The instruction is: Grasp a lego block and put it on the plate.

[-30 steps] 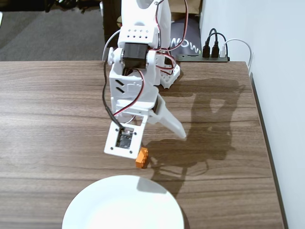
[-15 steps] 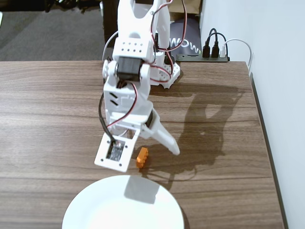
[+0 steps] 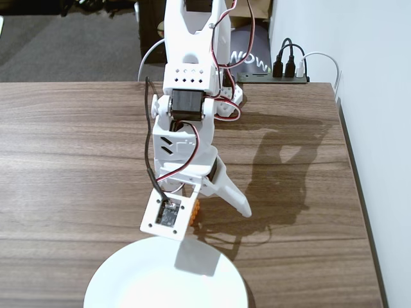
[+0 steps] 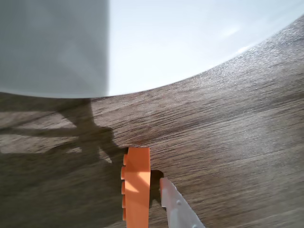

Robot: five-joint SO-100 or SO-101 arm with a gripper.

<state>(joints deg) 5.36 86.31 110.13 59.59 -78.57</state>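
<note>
The white arm (image 3: 189, 96) reached down from the far edge of the wooden worktop (image 3: 70, 160) toward the near side, its tool (image 3: 212, 215) hanging low just short of the plate (image 3: 128, 282). In the fixed view, the lego block (image 3: 195, 213) showed as a sliver of orange beside the wrist camera mount, partly hidden by the arm. In the wrist view the lego block (image 4: 137, 187) stood on edge with its studs facing left, and one white finger (image 4: 175, 206) lay just beside its right face, a thin dark gap showing near the fingertip; the other finger was out of sight, but the tool was standing open, not clamped on the block. The block sat near the rim of the plate (image 4: 199, 42) but not over it, with bare wood between them. A shadow of the arm fell across part of the plate and the worktop.
</note>
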